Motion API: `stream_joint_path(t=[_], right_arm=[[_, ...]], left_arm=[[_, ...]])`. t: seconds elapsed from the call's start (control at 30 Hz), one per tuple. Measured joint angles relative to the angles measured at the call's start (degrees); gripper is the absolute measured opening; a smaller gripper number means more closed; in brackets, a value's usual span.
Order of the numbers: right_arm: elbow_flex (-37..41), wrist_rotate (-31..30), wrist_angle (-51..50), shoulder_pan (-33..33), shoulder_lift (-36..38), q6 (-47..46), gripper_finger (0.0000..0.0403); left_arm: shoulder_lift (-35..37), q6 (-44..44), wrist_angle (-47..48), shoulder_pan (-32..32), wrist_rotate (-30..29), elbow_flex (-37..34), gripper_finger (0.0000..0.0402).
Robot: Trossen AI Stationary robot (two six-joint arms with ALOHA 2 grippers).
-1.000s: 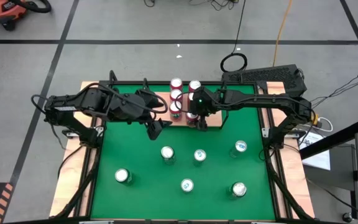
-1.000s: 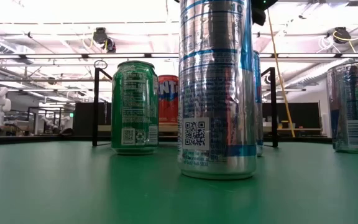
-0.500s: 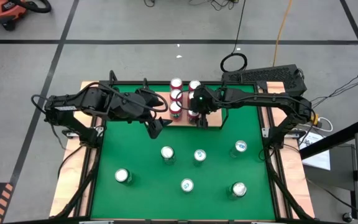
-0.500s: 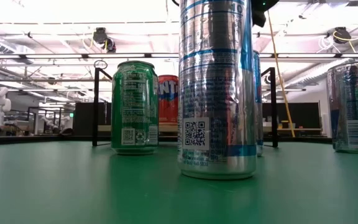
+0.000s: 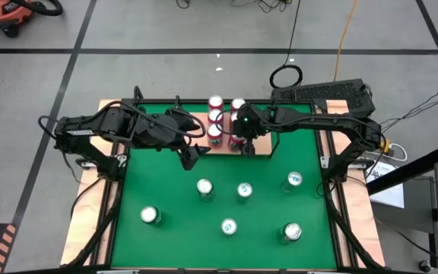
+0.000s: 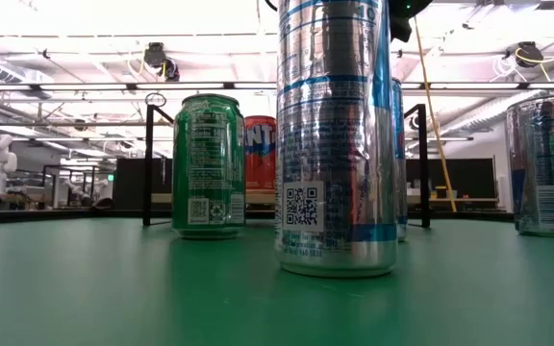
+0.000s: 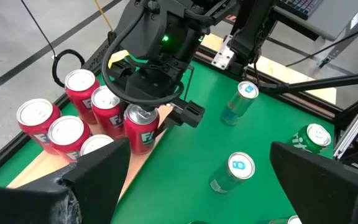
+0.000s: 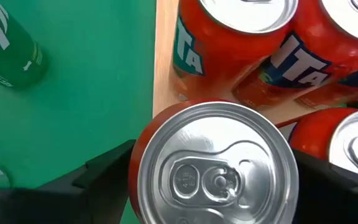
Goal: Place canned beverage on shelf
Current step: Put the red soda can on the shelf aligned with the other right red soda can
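The left gripper hangs just off the shelf's left front corner, over the green mat, its jaws spread wide and holding nothing; this arm looks to be waiting.

On the shelf, a light wooden board with thin black rails, stand several red cans with bright metal tops, packed close together. The red can that matters stands upright at the shelf's front right part, its long axis vertical, seemingly resting on the board right at the edge. The right gripper sits directly over it, so the can lies straight below and between the two dark fingers. In the right wrist view, a dark finger shows on either side of the can's lid; whether the pads touch the wall cannot be told, though the jaws stand wide. The right arm is plainly the nearer one.

The can is a smooth, thin-walled cylinder, likely slippery and easily tipped, with its neighbours almost touching it. A straight upward withdrawal seems safest.

Right of the shelf and in front of it, six green or silver cans stand well apart on the mat.
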State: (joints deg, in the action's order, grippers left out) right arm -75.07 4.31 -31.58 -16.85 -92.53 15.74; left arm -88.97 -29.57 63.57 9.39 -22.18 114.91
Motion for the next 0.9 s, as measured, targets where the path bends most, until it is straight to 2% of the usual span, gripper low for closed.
stream_joint_path(t=[0.4,0.7,0.9], right_arm=[[-0.07,0.09,-0.41,-0.01,0.01,0.43,0.0332],[-0.17,0.11,0.00,-0.04,0.13,0.49,0.0356],[-0.17,0.00,-0.14,-0.04,0.81,0.10,0.0357]], left_arm=[[0.00,-0.04,0.00,0.00,0.00,-0.01,0.0384],[0.00,-0.12,0.00,0.00,0.00,-0.02,0.0384],[0.00,-0.15,0.00,0.25,0.00,-0.02,0.0384]])
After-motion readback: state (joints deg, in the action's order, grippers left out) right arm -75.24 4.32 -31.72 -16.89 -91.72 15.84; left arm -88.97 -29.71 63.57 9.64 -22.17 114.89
